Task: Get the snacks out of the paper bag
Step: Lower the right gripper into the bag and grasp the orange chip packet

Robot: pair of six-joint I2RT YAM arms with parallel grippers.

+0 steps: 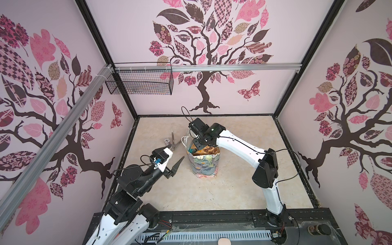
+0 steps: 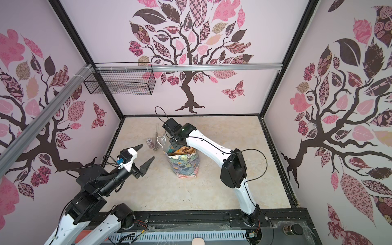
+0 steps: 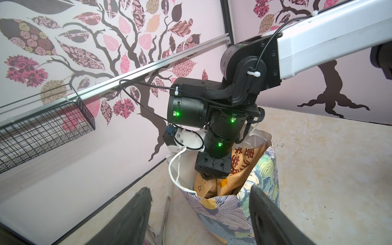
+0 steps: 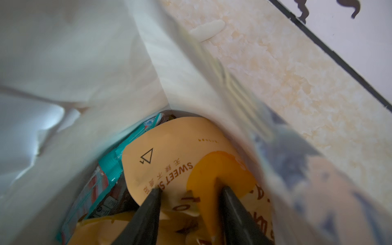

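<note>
The paper bag [image 1: 204, 166] stands upright near the middle of the marbled table [image 1: 237, 182], its blue-green floral print facing the camera in both top views and its mouth open upward. The snacks are all still inside it. An orange snack packet [image 1: 210, 151] printed with dark Chinese characters fills most of the opening and rises just above the rim on the far side. A teal-red packet [image 4: 106, 171] lies deeper, against the bag's white inner wall [image 4: 80, 63].

The right gripper [image 4: 191, 188] reaches down at a slant into the bag's mouth. In the right wrist view its two dark fingertips [image 4: 156, 192] stand partly apart and touch the orange packet on either side of a raised fold, near the words "SWEET S". Whether they actually pinch that fold cannot be told.

The left gripper [image 2: 148, 151] hovers above the table to the left of the bag, well clear of it, with its jaws spread wide and nothing between them. In the left wrist view they frame the bag's lower half.

One white cord handle [image 3: 175, 169] loops over the bag's left rim. Behind and left of the bag lie metal tongs [image 1: 173, 139], with a small patterned cylinder [image 1: 167, 141] just beside them.
</note>
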